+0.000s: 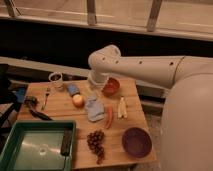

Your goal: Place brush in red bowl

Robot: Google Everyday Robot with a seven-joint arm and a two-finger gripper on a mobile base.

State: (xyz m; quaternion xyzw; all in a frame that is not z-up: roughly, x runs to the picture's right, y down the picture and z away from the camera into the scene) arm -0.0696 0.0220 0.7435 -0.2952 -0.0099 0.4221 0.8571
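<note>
A wooden counter (60,114) stands in dim, warm light. Behind it runs a pale ledge (25,64), then a broad dark wall band (50,45). Above that, a row of windows (120,10) is split by grey upright posts (91,12).
</note>
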